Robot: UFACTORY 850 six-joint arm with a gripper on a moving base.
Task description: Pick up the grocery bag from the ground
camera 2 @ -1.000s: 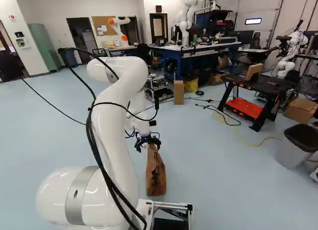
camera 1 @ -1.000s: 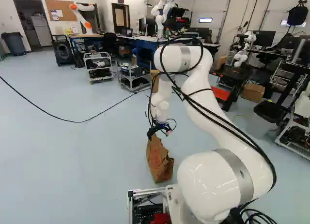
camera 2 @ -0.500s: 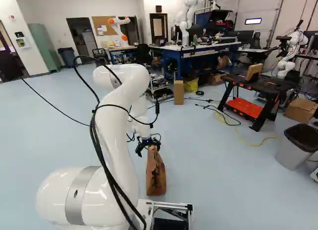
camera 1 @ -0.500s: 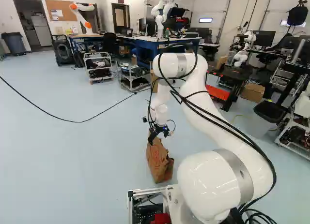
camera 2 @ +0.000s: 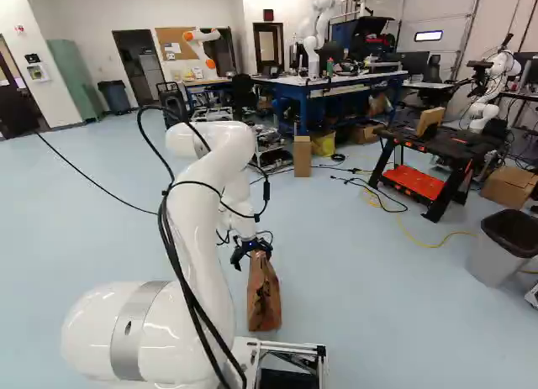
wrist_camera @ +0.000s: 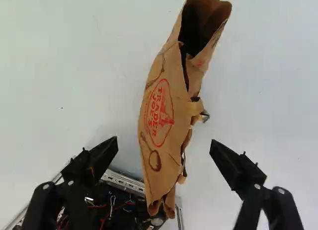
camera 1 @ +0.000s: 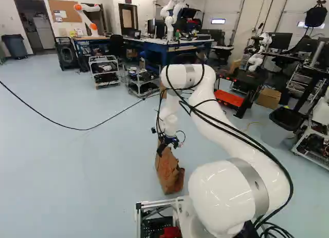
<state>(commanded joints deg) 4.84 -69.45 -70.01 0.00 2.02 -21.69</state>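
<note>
My gripper is at the top of the brown paper grocery bag, which stands upright on the floor just ahead of the base. In the left base view the bag is below the gripper too. Seen from the wrist, the gripper stands wide open, one finger on each side of the bag. Floor shows between each finger and the paper, so neither touches it. The bag's open mouth is ahead of the fingers.
The base's metal frame lies close beside the bag. Farther off are a black and orange workbench, a grey trash bin, a cardboard box and a cart. Another robot stands by the blue table.
The arm has shifted slightly and the gripper has come down lower around the bag's top, its fingers still open. Neither the bag nor the base has moved.
</note>
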